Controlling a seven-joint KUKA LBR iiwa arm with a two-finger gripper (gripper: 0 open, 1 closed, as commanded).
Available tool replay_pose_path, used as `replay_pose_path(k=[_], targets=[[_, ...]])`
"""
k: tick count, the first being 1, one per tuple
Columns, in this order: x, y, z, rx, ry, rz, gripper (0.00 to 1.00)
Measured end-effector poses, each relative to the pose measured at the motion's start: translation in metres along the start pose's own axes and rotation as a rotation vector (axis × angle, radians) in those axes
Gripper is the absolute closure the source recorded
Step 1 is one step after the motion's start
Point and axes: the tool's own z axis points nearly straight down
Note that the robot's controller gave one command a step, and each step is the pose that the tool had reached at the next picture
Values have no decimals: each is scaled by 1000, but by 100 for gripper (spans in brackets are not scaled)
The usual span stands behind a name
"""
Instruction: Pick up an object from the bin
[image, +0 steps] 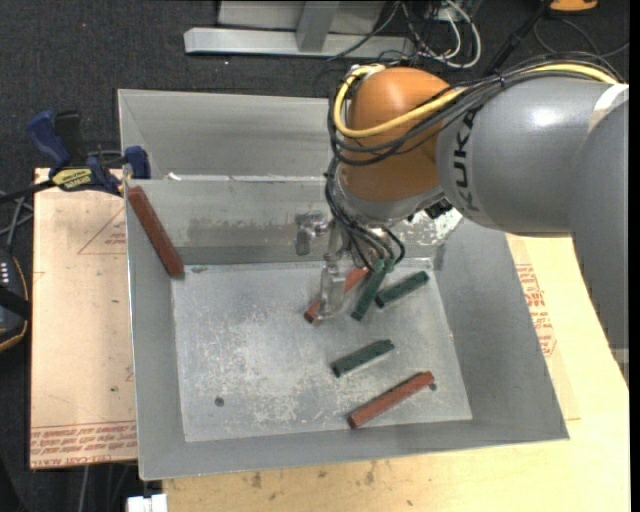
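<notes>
**A:** Far along yet?

**B:** Hardly. End effector (335, 290) low over the bin (250, 370) floor at frame centre, right at a short red-brown bar (314, 313), with two dark green bars (405, 288) just right of it.

**A:** Open or closed?

**B:** Cannot tell from here.

**A:** Anything lifted?

**B:** Seemingly not; down on the floor like the rest. Left to do, at a guess: secure a grip, then raise clear of the rim.

**A:** Anything else about?

**B:** A lone green bar (362, 357) and a long red-brown bar (390, 398) towards lower right, plus a leaning bar (155, 232) at the left wall.
</notes>
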Motion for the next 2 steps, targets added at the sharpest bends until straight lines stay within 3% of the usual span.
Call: replay_pose_path(k=[1,2], targets=[[23,-24,34,2,-2,-188,0],[24,-37,69,1,1,-305,0]])
